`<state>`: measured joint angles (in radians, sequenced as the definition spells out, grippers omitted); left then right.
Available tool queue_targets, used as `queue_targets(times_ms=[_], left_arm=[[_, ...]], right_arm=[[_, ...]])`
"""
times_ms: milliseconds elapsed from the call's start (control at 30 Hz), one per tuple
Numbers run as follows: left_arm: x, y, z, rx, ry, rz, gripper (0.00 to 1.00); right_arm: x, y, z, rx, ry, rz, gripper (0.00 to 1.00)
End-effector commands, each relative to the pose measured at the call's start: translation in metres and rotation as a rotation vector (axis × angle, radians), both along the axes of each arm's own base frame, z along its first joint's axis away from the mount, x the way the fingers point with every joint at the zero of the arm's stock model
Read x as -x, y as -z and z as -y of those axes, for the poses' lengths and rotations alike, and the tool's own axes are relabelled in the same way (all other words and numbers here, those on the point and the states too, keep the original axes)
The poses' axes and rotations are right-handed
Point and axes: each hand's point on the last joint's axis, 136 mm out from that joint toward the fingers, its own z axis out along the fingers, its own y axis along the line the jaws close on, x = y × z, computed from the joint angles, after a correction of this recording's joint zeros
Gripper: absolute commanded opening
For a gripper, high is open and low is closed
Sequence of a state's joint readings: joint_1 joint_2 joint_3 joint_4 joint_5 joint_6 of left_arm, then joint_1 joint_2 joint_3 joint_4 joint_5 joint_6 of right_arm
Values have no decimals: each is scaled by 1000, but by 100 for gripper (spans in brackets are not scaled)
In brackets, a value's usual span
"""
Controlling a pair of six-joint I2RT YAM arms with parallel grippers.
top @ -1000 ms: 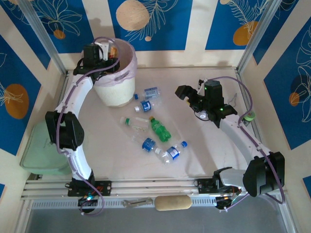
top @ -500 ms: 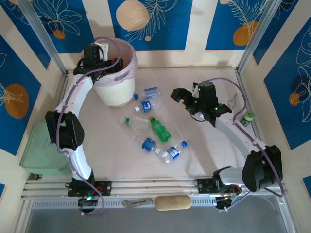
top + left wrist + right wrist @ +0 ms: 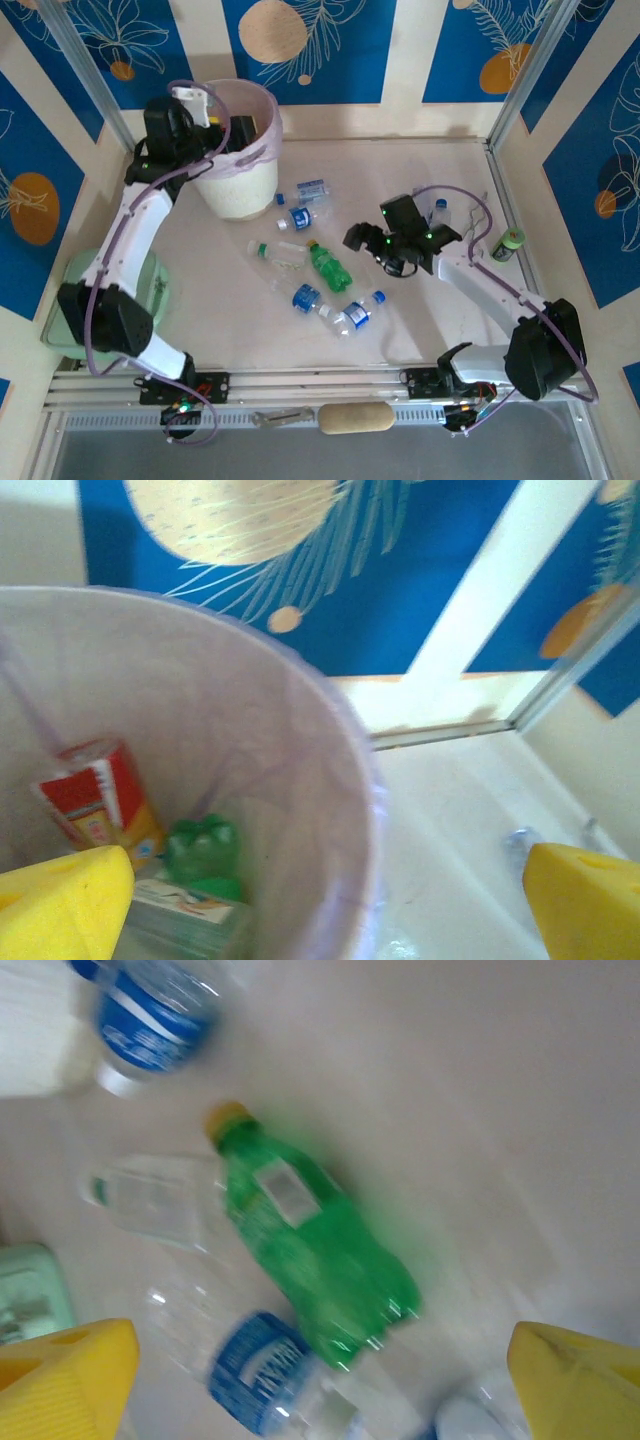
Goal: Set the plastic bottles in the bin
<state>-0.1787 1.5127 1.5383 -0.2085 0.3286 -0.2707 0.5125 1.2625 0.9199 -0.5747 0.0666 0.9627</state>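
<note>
Right pincer (image 3: 356, 238) lowered, spread wide near green bottle (image 3: 328, 266).

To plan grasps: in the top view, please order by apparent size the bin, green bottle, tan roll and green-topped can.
bin
tan roll
green bottle
green-topped can
Roll and bottle look close; the roll may be nearer the camera.

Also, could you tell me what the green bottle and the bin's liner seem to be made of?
The green bottle looks like glossy translucent plastic: light glints off its lobed base. The bin's liner seems to be thin plastic film: pale lilac, translucent, gathered over the rim.
</note>
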Motion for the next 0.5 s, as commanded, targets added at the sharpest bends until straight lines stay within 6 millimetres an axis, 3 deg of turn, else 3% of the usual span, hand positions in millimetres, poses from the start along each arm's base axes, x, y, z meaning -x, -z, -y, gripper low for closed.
queue_targets(times_ms=[0,233,467], left_arm=[[22,7,36,85,110,4,100],[57,54,86,126,183,-66,100],[78,108,116,182,238,-195,100]], right_arm=[[45,23,25,100,63,-151,96],[96,42,22,95,63,-279,96],[102,63,0,58,17,-352,96]])
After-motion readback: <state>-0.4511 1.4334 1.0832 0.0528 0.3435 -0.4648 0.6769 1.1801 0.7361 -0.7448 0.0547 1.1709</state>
